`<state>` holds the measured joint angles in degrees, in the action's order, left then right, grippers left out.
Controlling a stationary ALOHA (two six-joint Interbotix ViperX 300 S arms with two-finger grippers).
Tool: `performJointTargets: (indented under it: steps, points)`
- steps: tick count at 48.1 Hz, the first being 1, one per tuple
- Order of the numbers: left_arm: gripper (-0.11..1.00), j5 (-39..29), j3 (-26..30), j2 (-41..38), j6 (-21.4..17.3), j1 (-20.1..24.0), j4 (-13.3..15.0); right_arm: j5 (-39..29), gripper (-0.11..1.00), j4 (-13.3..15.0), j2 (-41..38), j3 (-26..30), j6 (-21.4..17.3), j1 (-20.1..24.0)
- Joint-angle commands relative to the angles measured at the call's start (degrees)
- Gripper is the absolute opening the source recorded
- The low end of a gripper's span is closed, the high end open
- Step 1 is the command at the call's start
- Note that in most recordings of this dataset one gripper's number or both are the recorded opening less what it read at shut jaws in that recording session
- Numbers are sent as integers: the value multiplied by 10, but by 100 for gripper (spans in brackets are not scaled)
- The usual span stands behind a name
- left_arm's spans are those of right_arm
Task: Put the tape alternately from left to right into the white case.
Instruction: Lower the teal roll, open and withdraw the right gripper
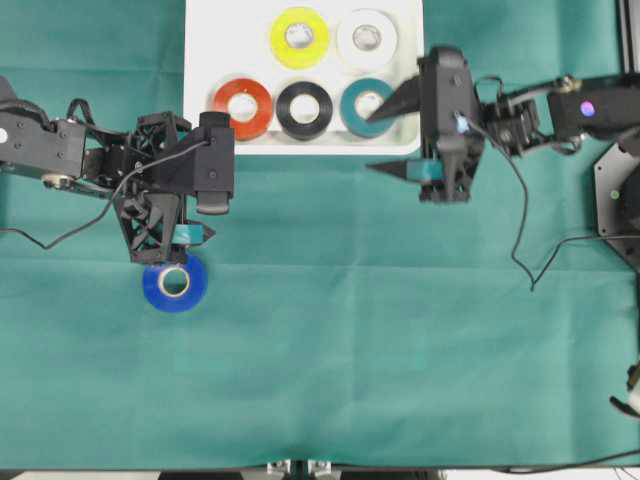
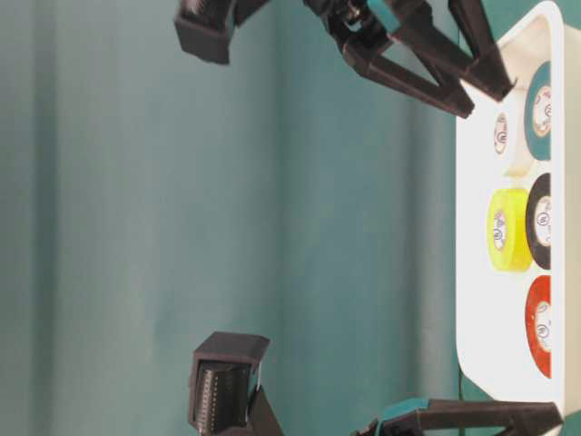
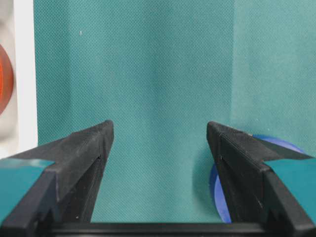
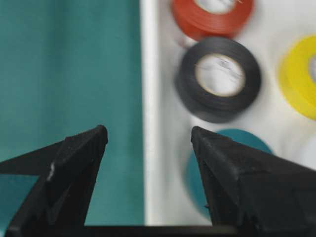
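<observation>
The white case (image 1: 200,40) lies at the top centre and holds yellow (image 1: 299,37), white (image 1: 366,38), red-orange (image 1: 242,107), black (image 1: 305,109) and teal (image 1: 364,106) tape rolls. A blue roll (image 1: 174,283) lies flat on the green cloth, left of centre. My left gripper (image 3: 159,131) is open and empty; its right finger hangs over the blue roll (image 3: 219,197), with the case rim (image 3: 24,74) off to its left. My right gripper (image 4: 148,133) is open and empty, straddling the case's front rim (image 4: 150,98) beside the teal roll (image 4: 247,137).
Green cloth covers the table. Cables trail from both arms, one looping right of the case (image 1: 520,240). The right arm's base (image 1: 620,200) sits at the right edge. From table level the case (image 2: 472,272) stands at the right with the rolls in it.
</observation>
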<state>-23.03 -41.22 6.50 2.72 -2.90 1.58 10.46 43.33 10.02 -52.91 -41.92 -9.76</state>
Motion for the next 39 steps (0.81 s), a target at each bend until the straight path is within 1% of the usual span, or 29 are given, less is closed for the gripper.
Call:
performJointTargets:
  steps: [1,11,23,27,39]
  points:
    - [94,3,13,12,3,-3,1,13,74,-2,17,-1,-1,18]
    - [94,2,13,12,23,-3,1,16,74,-2,19,-4,-1,47]
    - [94,-13,13,12,32,-5,1,17,74,-2,19,-4,-1,49]
    - [94,-29,12,12,51,-10,1,16,74,-2,19,-4,0,49]
    - [94,-72,10,14,129,-36,1,17,74,-2,18,-4,1,49]
